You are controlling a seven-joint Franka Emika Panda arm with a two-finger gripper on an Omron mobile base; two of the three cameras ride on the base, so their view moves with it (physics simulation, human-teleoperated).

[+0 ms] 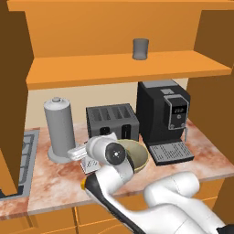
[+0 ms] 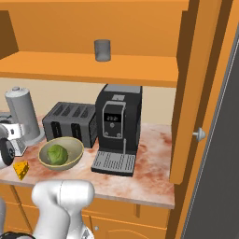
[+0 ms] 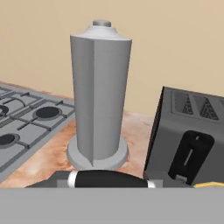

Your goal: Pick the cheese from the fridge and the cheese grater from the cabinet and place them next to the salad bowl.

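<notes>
Fingers: I read the gripper (image 1: pixel 87 161) as closed down on the cheese grater (image 1: pixel 89 163); the tips themselves were tucked behind the wrist, so I could not see the contact.
Held item: in the hand view, a dark handle with silver ends (image 3: pixel 109 179) lay across the bottom edge, just under the camera.
Cheese grater position: low over the counter (image 1: pixel 50 180), just left of the salad bowl (image 1: pixel 136 154) and in front of the toaster (image 1: pixel 112 119).
Cheese: I saw the yellow wedge (image 2: pixel 21 169) resting on the counter, near-left of the bowl, close beside it.
Salad bowl: on the counter with the green lettuce (image 2: pixel 58 153) inside, between the toaster and the counter's near edge, left of the coffee machine (image 2: pixel 119 126).
Cabinet: the orange shelf (image 1: pixel 128 68) above carried a dark grey cup (image 1: pixel 140 48), standing upright.
Paper towel holder: a tall grey roll (image 3: pixel 99 92) stood just left of the grater, with the stove (image 3: pixel 26 118) further left.
Hard to make out: my arm covered most of the grater in the left base view; in the right base view, the hand was cut off at the left edge.
Fridge: a dark grey slab (image 2: pixel 217 154) ran down the right edge, cropped.
</notes>
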